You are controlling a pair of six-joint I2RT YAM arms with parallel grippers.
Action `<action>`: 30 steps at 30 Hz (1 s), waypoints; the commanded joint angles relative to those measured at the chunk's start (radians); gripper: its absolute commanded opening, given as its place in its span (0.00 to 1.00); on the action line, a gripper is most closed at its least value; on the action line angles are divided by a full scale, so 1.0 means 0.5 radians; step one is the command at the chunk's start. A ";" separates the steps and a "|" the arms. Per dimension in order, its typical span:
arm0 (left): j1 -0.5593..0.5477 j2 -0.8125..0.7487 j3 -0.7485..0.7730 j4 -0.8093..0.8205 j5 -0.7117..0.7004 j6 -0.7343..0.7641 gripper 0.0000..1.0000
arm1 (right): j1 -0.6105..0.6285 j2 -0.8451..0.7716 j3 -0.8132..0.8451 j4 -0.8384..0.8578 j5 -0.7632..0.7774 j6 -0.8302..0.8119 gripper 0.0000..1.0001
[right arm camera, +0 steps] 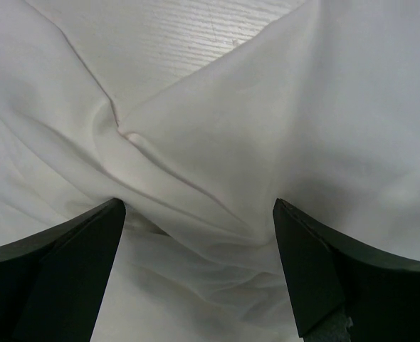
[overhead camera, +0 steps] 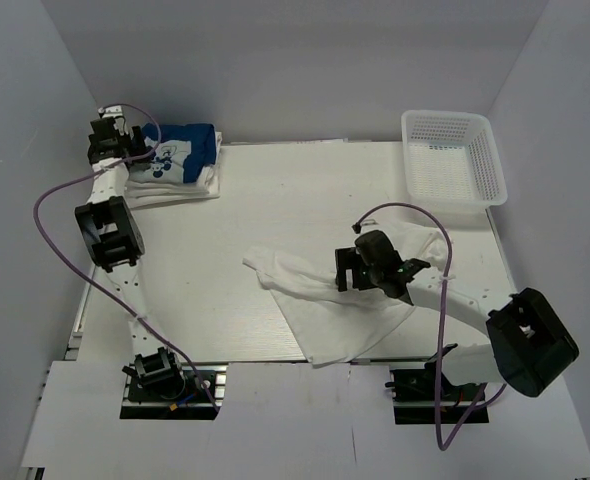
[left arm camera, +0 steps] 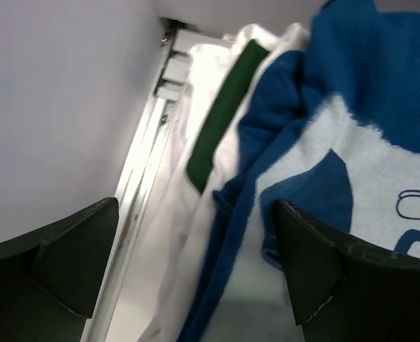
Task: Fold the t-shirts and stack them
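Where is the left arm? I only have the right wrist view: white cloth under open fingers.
Observer: The left gripper is at the far left corner of the table, over a folded blue t-shirt with a white cartoon print.
Operator: Is that shirt lying alone?
Observer: No, it tops a stack of folded white t-shirts.
Operator: Is the gripper clamped on it?
Observer: No. The left wrist view shows its fingers spread wide, with blue cloth beneath them.

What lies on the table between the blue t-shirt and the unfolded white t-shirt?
Nothing: in the top view, only bare table separates the blue t-shirt from the white t-shirt.
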 commanded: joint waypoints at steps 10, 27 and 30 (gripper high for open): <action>-0.016 -0.808 -0.187 -0.224 0.080 -0.276 1.00 | 0.000 -0.276 0.047 0.122 -0.017 -0.061 0.90; -0.856 -2.056 -1.965 0.657 1.160 -1.212 1.00 | -0.190 -0.521 0.056 -0.371 0.680 0.509 0.90; -1.058 -2.103 -2.156 0.379 0.927 -1.130 1.00 | -0.261 -0.533 0.019 -0.402 0.719 0.515 0.90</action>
